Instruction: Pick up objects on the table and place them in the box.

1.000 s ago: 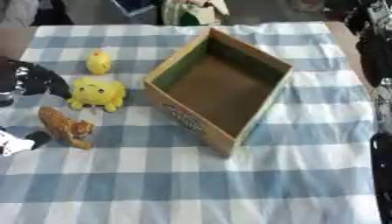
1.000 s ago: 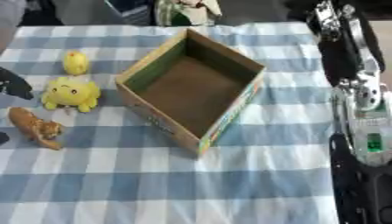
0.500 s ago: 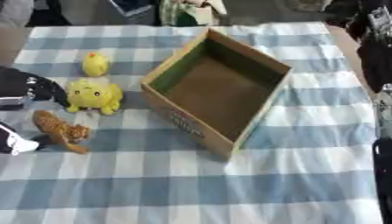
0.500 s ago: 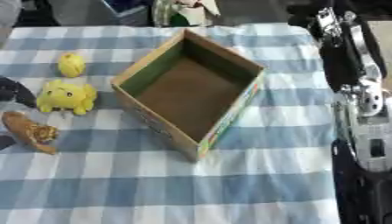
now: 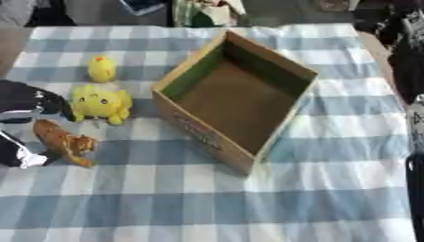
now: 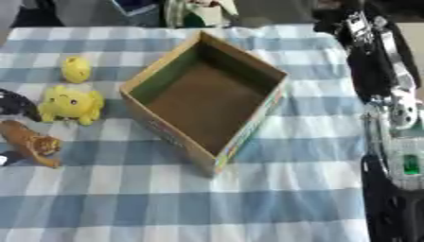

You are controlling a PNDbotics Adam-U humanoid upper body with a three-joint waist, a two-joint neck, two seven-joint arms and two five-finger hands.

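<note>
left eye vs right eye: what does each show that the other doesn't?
Only the left eye view shows much of the left hand, at the left edge beside the tiger toy. Only the right eye view shows much of the right arm running down the right side. Both share the open, empty cardboard box, yellow plush, small yellow chick and checked cloth.

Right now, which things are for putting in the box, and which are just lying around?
For the job:
box, empty
small yellow chick
yellow plush toy
orange tiger
left hand, beside the toys

Just lying about:
checked tablecloth
clutter past the far edge
</note>
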